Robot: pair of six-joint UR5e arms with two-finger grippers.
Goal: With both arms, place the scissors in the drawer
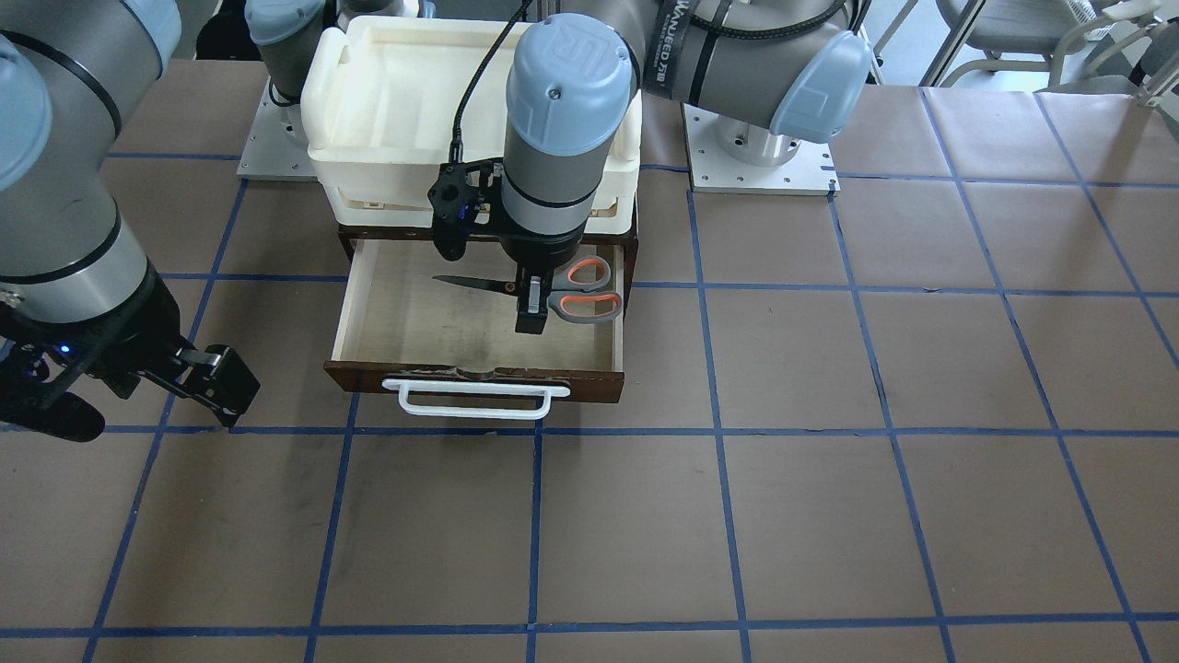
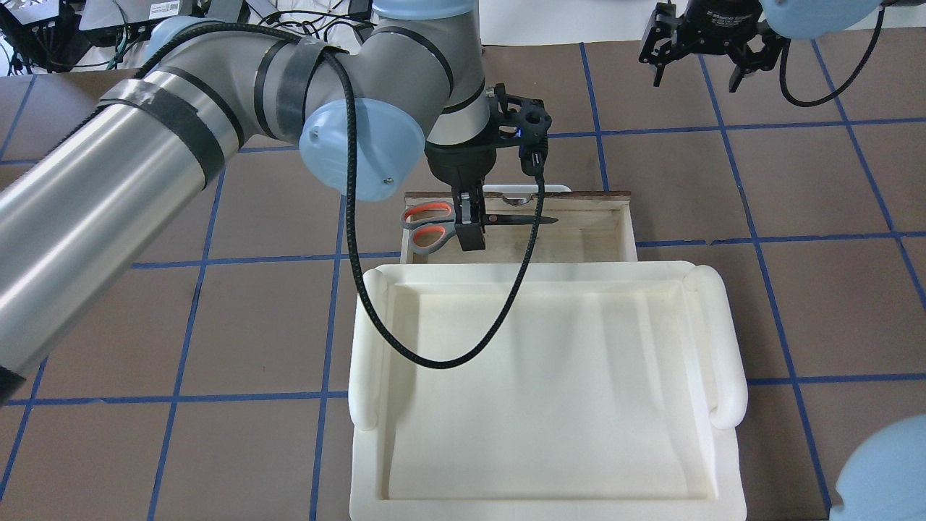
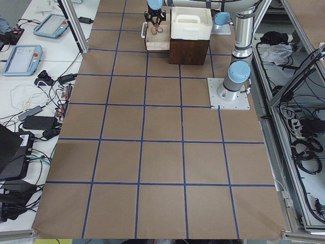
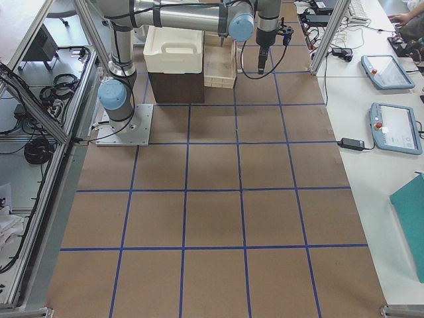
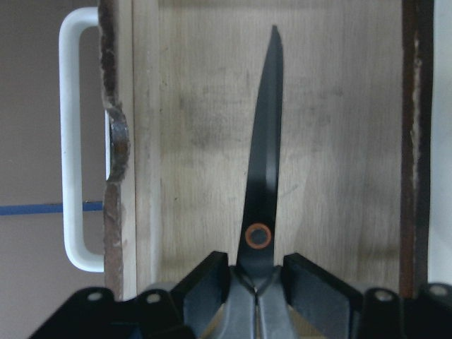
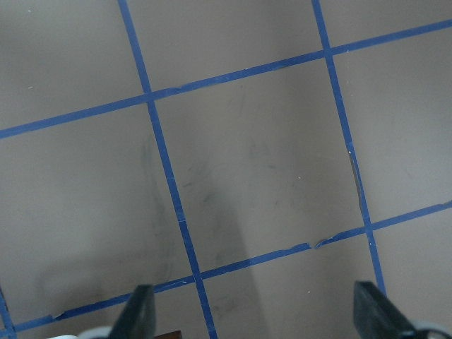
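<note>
You could read "WANJEED" in white letters on the black strap (image 1: 679,41) wrapped round the left arm (image 1: 737,64) in the front-facing view; the characters after it were too small for you to make out. The light-blue joint cap (image 1: 564,55) at that arm's wrist bore a raised "UR" mark. In the overhead view, the white print on the black body behind the right end effector (image 2: 697,69) was too fine to read. So were the white labels (image 2: 170,9) on the equipment beyond the far left corner of the tabletop (image 2: 108,325).
</note>
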